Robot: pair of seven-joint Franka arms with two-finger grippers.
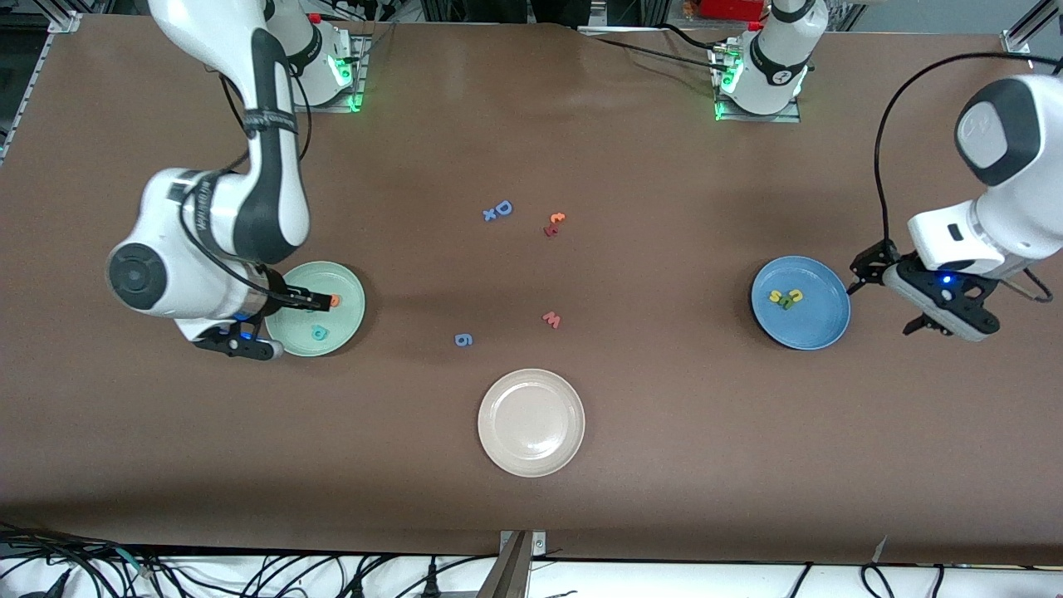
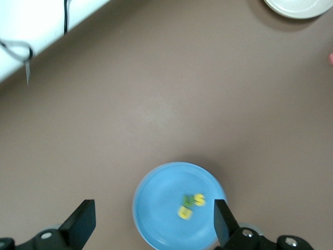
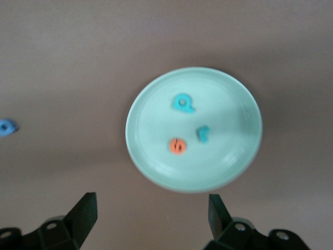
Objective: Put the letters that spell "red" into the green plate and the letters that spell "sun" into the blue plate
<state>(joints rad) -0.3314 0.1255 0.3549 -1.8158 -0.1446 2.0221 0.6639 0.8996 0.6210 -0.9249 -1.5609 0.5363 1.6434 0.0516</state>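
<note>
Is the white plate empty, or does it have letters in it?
Empty. The white plate shows only its bare inside in the front view; no letters lie in it.

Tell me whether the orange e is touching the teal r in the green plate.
Apart. The right wrist view shows the e and the r lying in the green plate with bare plate showing between them.

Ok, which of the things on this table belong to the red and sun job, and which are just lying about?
Job:
- green plate holding orange e, teal d, teal r
- blue plate holding yellow s, two u/n letters

Lying about:
- white plate
- blue D, blue x
- orange t
- pink w
- blue letter
</note>
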